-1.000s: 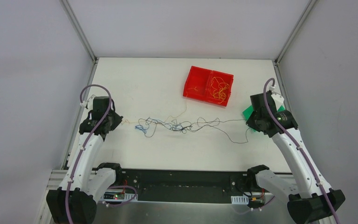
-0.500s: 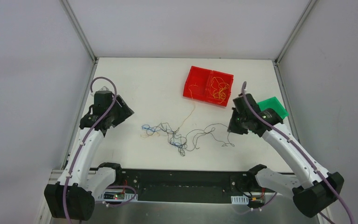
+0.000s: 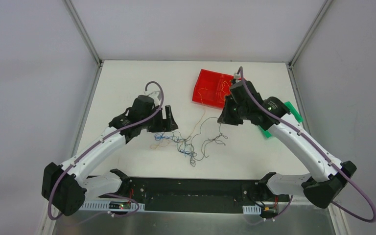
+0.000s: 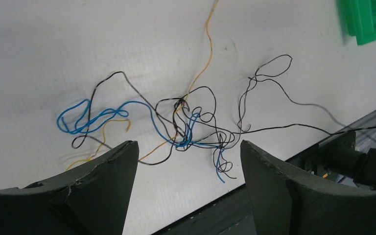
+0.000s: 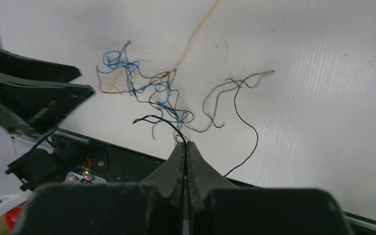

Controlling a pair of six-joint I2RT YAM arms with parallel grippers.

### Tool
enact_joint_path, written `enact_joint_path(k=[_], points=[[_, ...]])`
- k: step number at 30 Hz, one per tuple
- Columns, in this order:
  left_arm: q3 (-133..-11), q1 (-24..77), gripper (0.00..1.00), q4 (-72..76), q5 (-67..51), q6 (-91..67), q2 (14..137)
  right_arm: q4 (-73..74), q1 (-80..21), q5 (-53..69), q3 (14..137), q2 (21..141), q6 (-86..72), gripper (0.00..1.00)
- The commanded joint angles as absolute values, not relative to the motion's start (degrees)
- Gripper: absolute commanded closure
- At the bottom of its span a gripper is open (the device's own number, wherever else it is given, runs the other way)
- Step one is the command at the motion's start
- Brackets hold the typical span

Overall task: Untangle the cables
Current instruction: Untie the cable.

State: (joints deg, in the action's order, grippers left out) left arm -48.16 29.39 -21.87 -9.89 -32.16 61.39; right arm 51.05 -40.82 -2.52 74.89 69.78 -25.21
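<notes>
The cables [image 3: 188, 142] lie as a loose clump of blue, black and yellow strands in the middle of the table. One yellow strand [image 3: 201, 116] runs up toward the red box [image 3: 206, 78]. My left gripper [image 3: 168, 120] hovers just left of the clump, open and empty. In the left wrist view the knot [image 4: 185, 128] lies beyond the wide-apart fingers [image 4: 103, 186]. My right gripper [image 3: 223, 118] hangs right of the clump, near the red box. It is shut [image 5: 185, 145] on a thin black cable [image 5: 152, 117] that leads down into the clump.
The red two-part box holds more yellow wire [image 3: 225, 87], partly hidden behind the right arm. A green tray [image 3: 290, 106] lies under the right arm by the table's right edge. The black base rail [image 3: 191, 188] runs along the near edge.
The left gripper opened, let go of the yellow end and swung right to the clump. The right arm moved left with the black strand. The stretched line of cables slackened into a clump.
</notes>
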Motion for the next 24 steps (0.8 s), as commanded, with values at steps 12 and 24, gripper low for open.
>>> enact_joint_path(k=[12,24], points=[[-46.79,37.71,0.18,-0.83,-13.07,-16.01,72.62,58.00,-41.13,-4.45,92.31,75.15,-22.76,1.00],[-46.51,39.85,0.19,3.03,-17.37,-11.89,81.35,61.83,-40.73,-6.80,99.38,76.20,-21.70,1.00]])
